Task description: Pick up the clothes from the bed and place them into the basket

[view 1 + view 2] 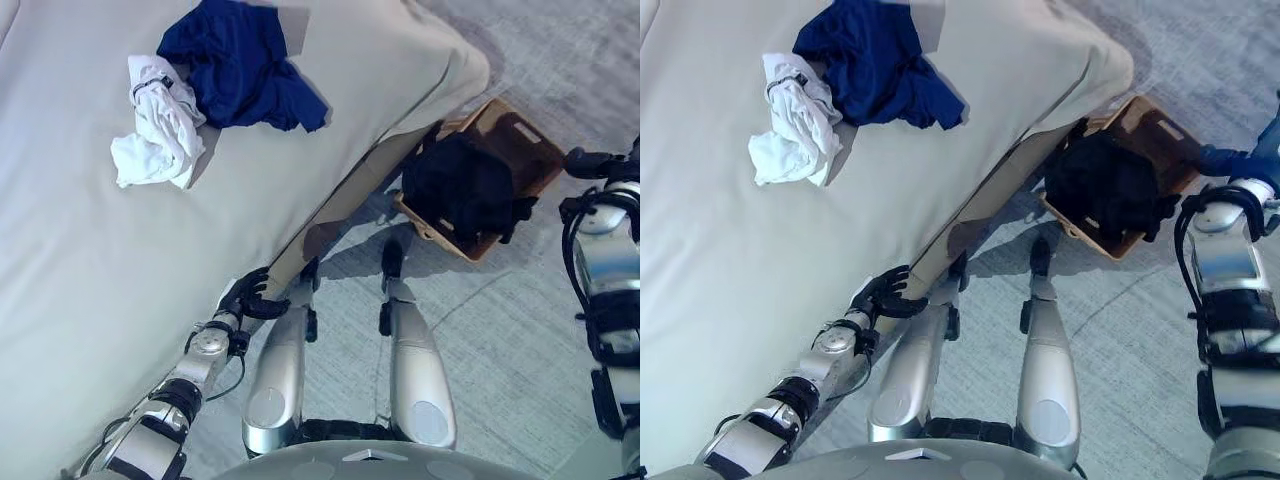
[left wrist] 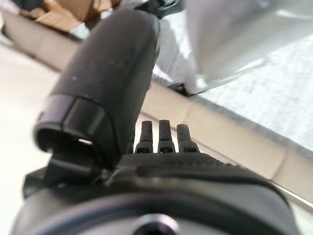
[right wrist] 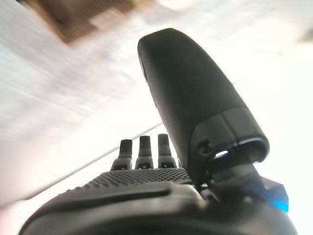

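A dark blue garment point(image 1: 240, 65) and a crumpled white garment point(image 1: 158, 125) lie together on the pale bed point(image 1: 120, 300), at its far left part. A brown basket point(image 1: 520, 135) stands on the floor past the bed's corner, with a black garment point(image 1: 465, 185) in it. My left hand point(image 1: 250, 295) hangs by the bed's near edge, fingers relaxed and empty; its own wrist view shows the thumb point(image 2: 112, 78) and straight fingers point(image 2: 164, 139). My right hand point(image 1: 595, 162) is beside the basket's right end, open and empty, as its wrist view point(image 3: 195, 107) shows.
The bed's corner point(image 1: 460, 65) juts toward the basket. Grey carpet point(image 1: 500, 330) covers the floor between the bed and the basket and to the right.
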Motion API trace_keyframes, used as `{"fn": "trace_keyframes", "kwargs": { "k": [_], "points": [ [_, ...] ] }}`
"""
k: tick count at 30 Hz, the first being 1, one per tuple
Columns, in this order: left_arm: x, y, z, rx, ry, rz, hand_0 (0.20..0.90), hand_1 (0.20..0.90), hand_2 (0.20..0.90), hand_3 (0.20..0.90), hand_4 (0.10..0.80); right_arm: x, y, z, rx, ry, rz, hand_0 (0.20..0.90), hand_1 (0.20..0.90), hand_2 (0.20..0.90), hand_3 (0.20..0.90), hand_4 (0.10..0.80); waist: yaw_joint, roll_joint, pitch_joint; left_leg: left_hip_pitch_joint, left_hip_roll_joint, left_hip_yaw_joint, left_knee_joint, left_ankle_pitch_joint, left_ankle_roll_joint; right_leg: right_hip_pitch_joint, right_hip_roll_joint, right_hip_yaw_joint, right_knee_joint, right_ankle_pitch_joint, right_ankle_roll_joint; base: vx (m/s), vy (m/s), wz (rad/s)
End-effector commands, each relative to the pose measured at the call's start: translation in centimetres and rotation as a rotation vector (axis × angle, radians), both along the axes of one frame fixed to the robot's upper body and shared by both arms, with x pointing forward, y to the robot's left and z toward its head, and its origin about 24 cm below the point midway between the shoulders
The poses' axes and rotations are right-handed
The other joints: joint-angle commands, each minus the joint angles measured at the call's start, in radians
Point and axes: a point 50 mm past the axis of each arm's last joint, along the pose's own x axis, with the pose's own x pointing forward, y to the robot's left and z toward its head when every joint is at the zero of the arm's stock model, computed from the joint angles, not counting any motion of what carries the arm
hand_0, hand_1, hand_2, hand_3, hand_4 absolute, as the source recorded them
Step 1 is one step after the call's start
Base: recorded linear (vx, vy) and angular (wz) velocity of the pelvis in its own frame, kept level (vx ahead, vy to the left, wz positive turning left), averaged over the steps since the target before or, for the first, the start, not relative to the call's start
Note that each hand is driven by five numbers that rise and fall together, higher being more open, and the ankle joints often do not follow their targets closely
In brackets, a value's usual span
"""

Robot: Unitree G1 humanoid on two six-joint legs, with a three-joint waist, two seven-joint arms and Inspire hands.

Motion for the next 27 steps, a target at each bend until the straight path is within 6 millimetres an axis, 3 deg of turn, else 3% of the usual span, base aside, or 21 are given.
{"fn": "trace_keyframes", "kwargs": {
  "k": [1,5,9,13,17,21,27],
  "points": [
    [-3.0,1.2,-2.0,0.019,0.080,0.060,0.900,0.900,0.900,0.900,0.800,-0.3,4.4,4.6,-0.118,-0.186,0.337,0.900,0.900,0.900,0.900,0.800,0.003,-0.070,-0.099,0.039,-0.017,0.005,0.066,-0.120,0.016,0.066,0.043,-0.040,0.022,-0.020,-0.013,0.101,0.191,-0.09],
    [-4.2,1.3,-3.0,0.024,0.129,0.067,0.900,0.900,0.900,0.900,0.800,0.8,9.5,3.4,-0.091,-0.116,0.786,0.900,0.900,0.900,0.900,0.800,0.046,-0.092,-0.149,0.089,-0.037,-0.004,0.077,-0.148,0.024,0.146,0.013,-0.063,-0.012,-0.013,-0.006,0.125,0.146,0.00],
    [-5.5,1.8,-3.7,0.052,0.184,0.057,0.900,0.900,0.900,0.900,0.800,2.4,11.7,2.4,-0.125,-0.100,0.900,0.900,0.900,0.900,0.900,0.800,0.111,-0.113,-0.177,0.122,-0.053,-0.030,0.110,-0.176,0.034,0.224,-0.016,-0.111,-0.030,-0.009,0.002,0.157,0.096,0.31],
    [-5.6,2.5,-3.7,0.087,0.217,0.039,0.900,0.900,0.900,0.900,0.800,5.5,11.2,1.4,-0.128,0.046,0.757,0.900,0.900,0.900,0.900,0.800,0.185,-0.129,-0.174,0.120,-0.070,-0.072,0.145,-0.195,0.046,0.265,-0.041,-0.159,-0.034,-0.006,0.016,0.127,0.072,0.42],
    [-4.6,3.1,-3.1,0.106,0.211,0.023,0.900,0.900,0.900,0.900,0.800,7.8,10.3,3.3,-0.155,0.025,0.594,0.900,0.900,0.900,0.900,0.800,0.252,-0.131,-0.141,0.084,-0.087,-0.116,0.178,-0.201,0.057,0.261,-0.060,-0.198,-0.010,-0.004,0.021,0.031,0.077,0.43],
    [-3.5,3.3,-2.4,0.105,0.187,-0.001,0.900,0.900,0.900,0.900,0.800,9.7,8.7,6.2,-0.095,-0.044,0.370,0.900,0.900,0.900,0.900,0.800,0.333,-0.108,-0.093,0.022,-0.106,-0.157,0.191,-0.191,0.062,0.237,-0.083,-0.251,0.017,0.001,0.024,-0.019,0.083,0.45],
    [-3.2,3.3,-2.1,0.067,0.167,0.020,0.900,0.900,0.900,0.900,0.800,10.2,6.8,8.0,-0.060,-0.044,0.147,0.900,0.900,0.900,0.900,0.800,0.409,-0.093,-0.045,-0.090,-0.118,-0.183,0.199,-0.162,0.058,0.160,-0.108,-0.314,0.035,0.012,0.035,-0.019,0.075,0.38]
  ]
}}
